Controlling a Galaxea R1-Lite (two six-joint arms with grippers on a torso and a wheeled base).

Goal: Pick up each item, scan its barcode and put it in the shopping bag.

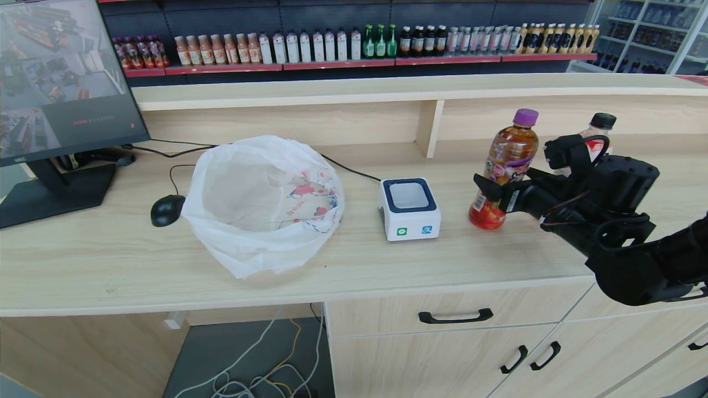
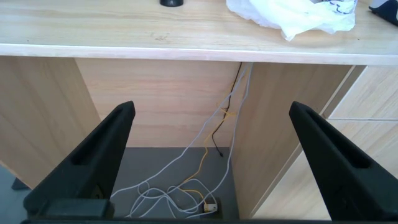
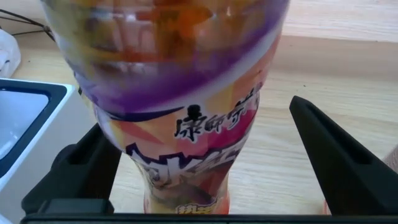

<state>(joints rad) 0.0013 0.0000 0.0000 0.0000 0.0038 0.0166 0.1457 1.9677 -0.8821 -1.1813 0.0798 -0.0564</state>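
Slightly above the level of the counter [image 1: 110, 265] top, the left gripper [image 2: 211, 109] is held with its fingers spread wide and nothing between them, facing the cables [image 2: 186, 186] on the floor. On the counter, the bag [image 1: 260, 204] stands open near the middle, with the scanner [image 1: 410, 210] just beside it toward the right edge. Farther right, the right gripper [image 1: 515, 168] has its fingers released on both sides of the upright bottle [image 1: 511, 149], and a second bottle [image 1: 600, 124] stands behind, nearer the back edge.
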